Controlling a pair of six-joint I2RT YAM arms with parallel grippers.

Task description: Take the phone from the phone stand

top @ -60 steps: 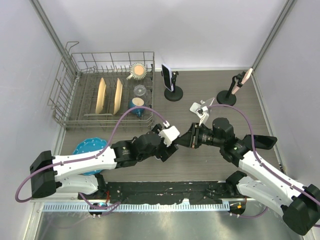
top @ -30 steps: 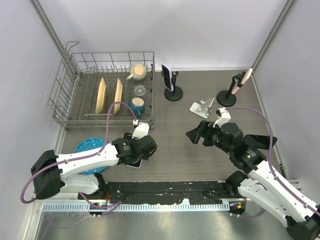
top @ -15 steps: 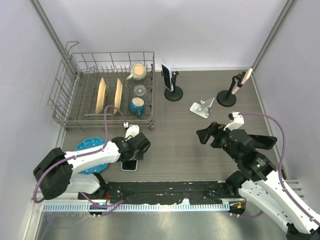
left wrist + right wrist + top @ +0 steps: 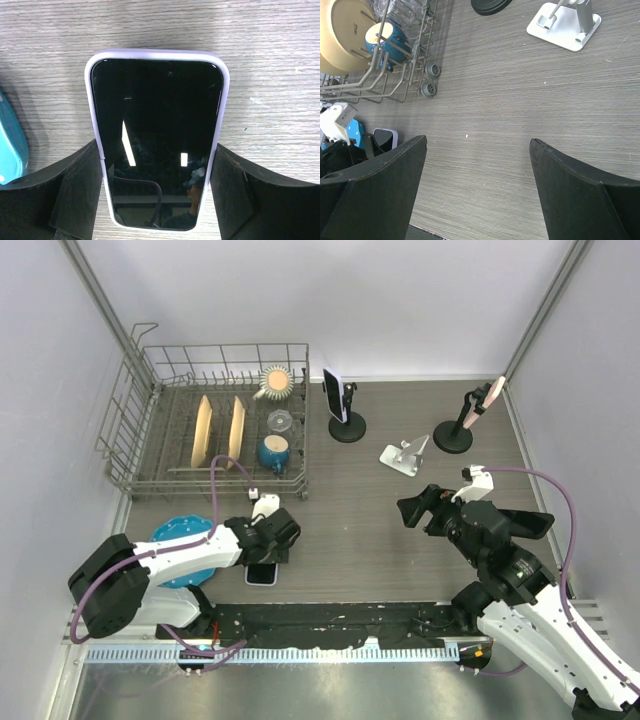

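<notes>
Lavender-cased phone [image 4: 156,100], dark screen up, flat on table [image 4: 260,60], in grasp of left end effector [image 4: 157,147]; right end effector [image 4: 477,140] wide apart.

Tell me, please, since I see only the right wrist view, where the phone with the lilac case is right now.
Observer: The phone lies flat on the table, screen up, in front of the left arm.
Operator: Thank you. Does the left gripper have hold of it?
Observer: The left gripper has a finger against each long edge of the phone, and the left wrist view shows no gap on either side.
Operator: My view cuts off the top of the silver stand. Is anything on it?
Observer: No. In the top view the silver stand carries nothing.
</notes>
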